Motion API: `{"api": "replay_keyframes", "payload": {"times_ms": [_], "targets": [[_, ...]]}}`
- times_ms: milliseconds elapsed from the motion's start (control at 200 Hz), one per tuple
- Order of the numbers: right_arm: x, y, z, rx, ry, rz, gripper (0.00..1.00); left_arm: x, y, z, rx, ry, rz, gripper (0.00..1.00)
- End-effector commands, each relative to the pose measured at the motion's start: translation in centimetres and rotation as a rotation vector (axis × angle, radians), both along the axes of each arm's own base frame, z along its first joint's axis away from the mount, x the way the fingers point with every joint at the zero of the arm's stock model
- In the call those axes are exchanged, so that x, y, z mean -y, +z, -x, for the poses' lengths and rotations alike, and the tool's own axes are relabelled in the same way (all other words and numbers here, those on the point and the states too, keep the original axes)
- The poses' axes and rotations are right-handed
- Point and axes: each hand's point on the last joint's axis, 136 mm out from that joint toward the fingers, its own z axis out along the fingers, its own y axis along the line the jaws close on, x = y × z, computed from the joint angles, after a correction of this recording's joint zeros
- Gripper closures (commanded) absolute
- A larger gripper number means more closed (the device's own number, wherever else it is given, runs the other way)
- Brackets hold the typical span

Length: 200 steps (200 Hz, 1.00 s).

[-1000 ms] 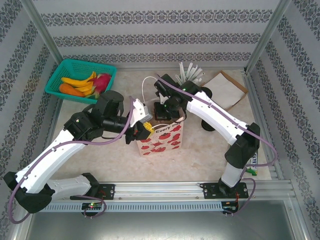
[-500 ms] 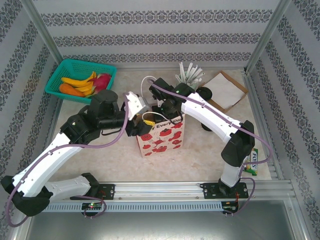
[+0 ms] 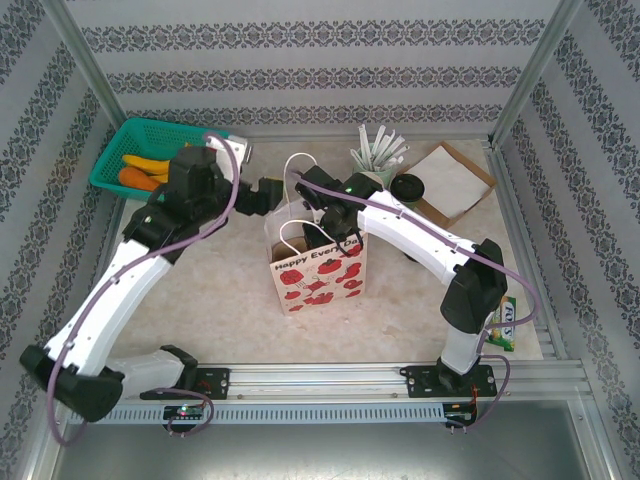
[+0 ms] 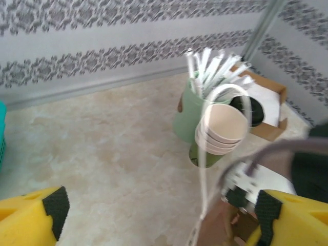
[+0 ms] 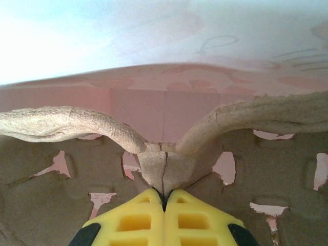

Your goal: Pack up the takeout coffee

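Gaping wide, my left hand (image 4: 161, 215) grips nothing; its yellow fingers (image 4: 31, 218) stand far apart above the counter (image 4: 102, 143). My right hand (image 5: 164, 197) is clenched, fingertips pressed together on the middle ridge of a brown cup carrier inside the bag (image 3: 318, 275). The bag stands upright mid-counter, printed with red shapes and the words "Happy Every"; the rest I cannot read. From above, my left arm bends up and over, its hand (image 3: 268, 195) raised just beside the bag's far left corner. My right arm stretches in from the right, its hand (image 3: 335, 222) at the bag's mouth. A cup stack (image 4: 221, 130) lies beyond. Where the coffee cup is, I cannot tell.
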Motion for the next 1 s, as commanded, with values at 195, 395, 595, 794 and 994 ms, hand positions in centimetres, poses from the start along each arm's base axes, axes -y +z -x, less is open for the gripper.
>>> {"api": "replay_keyframes", "payload": {"times_ms": [195,395,595,794,994], "targets": [[-0.9,0.1,1.4,-0.071,0.036,-0.044,1.00,3.5,-1.1,-2.8,-0.103,-0.097,0.083,0.18],[-1.4,-0.3,1.5,-0.165,-0.003,-0.078,1.00,5.4,-2.3,-3.6,-0.159,-0.165,0.116,0.82],[-0.2,-2.3,1.6,-0.237,-0.032,-0.010,1.00,5.5,-2.7,-3.2,-0.170,-0.176,0.131,1.00],[-0.7,-1.4,1.4,-0.219,-0.025,-0.033,1.00,3.8,-1.9,-2.4,-0.140,-0.124,0.069,0.46],[-0.8,-0.9,1.2,-0.203,-0.026,-0.047,1.00,2.7,0.0,3.4,-0.016,-0.238,0.084,0.29]]}}
